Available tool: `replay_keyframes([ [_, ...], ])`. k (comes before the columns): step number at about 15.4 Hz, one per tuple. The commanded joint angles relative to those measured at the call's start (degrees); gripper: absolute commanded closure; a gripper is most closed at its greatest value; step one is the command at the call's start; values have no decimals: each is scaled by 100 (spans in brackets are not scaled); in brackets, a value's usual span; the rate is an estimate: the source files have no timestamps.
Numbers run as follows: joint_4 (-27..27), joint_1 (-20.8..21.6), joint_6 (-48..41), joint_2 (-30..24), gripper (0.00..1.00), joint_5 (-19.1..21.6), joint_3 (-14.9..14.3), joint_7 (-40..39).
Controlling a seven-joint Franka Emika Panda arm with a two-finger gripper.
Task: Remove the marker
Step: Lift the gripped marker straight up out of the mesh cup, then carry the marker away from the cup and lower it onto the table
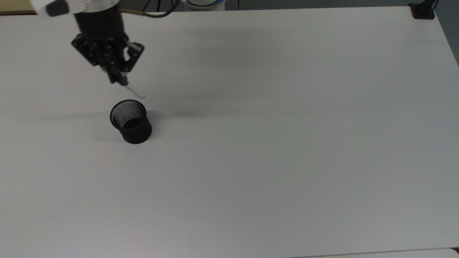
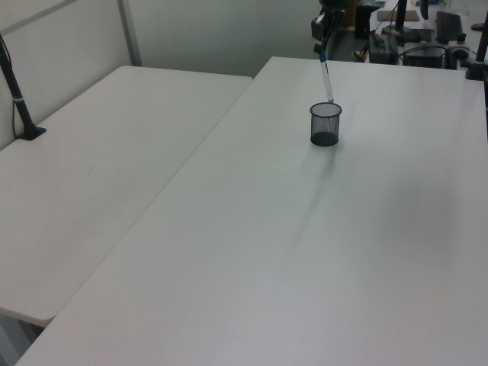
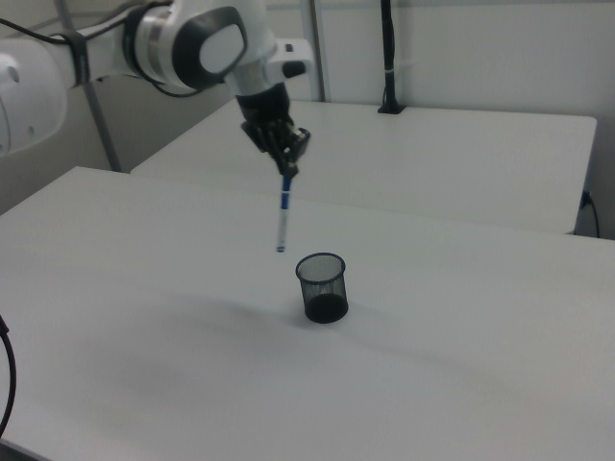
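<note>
Clearly, the marker (image 3: 282, 216) is gripped by its upper end between the fingers of the gripper (image 3: 287, 169) and hangs free in the air, wholly outside the black mesh cup (image 3: 323, 286). In the right view, the pen is seen left of centre in the upper half of the frame, nearly upright, its white barrel with the blue label pointing downward and its small blue tip ending above and to the left of the cup's rim, apart from it. The arm (image 3: 183, 43) is seen reaching in from the upper left corner of the right view.

In the top view, the gripper (image 1: 120, 79) is found in the upper left of the frame, closed on the marker (image 1: 133, 89), which slants down toward the right; its lower tip lies just above the rim of the mesh cup (image 1: 131, 122) as pictured. The cup stands upright on the white table (image 1: 287, 143), left of centre, and its dark inner floor can be seen through the open mouth.

In the left view, the gripper (image 2: 323, 50) is placed at the top edge, right of centre, with the marker (image 2: 326, 80) hanging below it. The pen's lower tip is seen just over the rim of the cup (image 2: 325, 124); whether it sits above the mouth or behind it cannot be told from this angle. A second white table (image 2: 99, 152) is seen on the left side of the frame, with a black post (image 2: 17, 95) clamped at its far left edge.
</note>
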Motion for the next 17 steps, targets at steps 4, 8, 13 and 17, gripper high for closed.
replay_keyframes([
  [4, -170, 734, -1182, -81, 92, 216, 1, 117],
  [8, -338, 1219, -1403, 594, 93, 216, 1, 152],
  [13, -338, 1413, -1386, 1281, 93, 207, 1, 214],
  [17, -303, 1509, -1219, 1746, 79, 154, 1, 223],
])
